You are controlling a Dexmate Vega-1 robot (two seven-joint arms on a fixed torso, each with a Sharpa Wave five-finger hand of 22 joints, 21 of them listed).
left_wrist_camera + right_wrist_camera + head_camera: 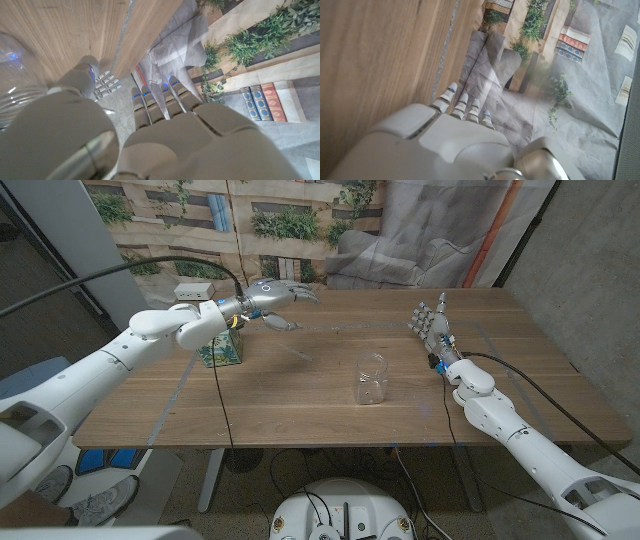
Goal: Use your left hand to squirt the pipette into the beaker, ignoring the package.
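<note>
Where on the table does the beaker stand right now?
In the head view the beaker stands upright near the table's middle, slightly right of centre, between the green package on its left and the right robot hand.

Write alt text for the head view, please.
The robot's left hand hangs raised over the wooden table, fingers apart, near a green package. A clear beaker stands mid-table; the right hand waits upright at the right.

- left arm reaches in over the table's far left part, left hand point(272, 298) raised, fingers point(300, 293) spread and lightly curled, holding nothing
- right hand point(432, 326) upright on its edge at the right (palm side unclear), fingers straight, empty
</note>
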